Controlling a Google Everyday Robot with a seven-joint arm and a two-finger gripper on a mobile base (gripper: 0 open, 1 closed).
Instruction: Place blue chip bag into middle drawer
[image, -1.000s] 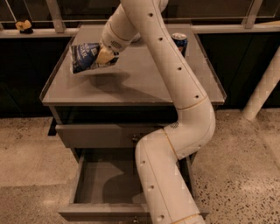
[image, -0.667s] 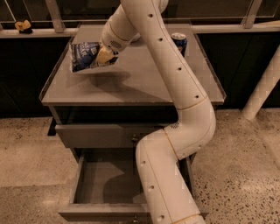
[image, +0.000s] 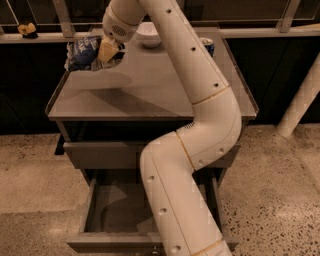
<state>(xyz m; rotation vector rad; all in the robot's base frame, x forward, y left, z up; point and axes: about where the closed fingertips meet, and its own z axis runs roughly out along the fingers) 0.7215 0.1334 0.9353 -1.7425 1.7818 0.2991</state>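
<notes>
blue chip bag (image: 80, 53) raised higher, held left of hand (image: 103, 52)

Looks like an office break area or mock kitchenette, not a home. Speckled terrazzo floor (image: 35, 170), grey cabinet with plain worktop (image: 150, 95), middle drawer (image: 110, 242) standing open, metal railing (image: 275, 32) with glass behind. Bowl (image: 148, 34) and soda can (image: 207, 46) at far edge. Pincer (image: 106, 51) above far left corner, clamped on blue chip bag (image: 82, 52).
</notes>
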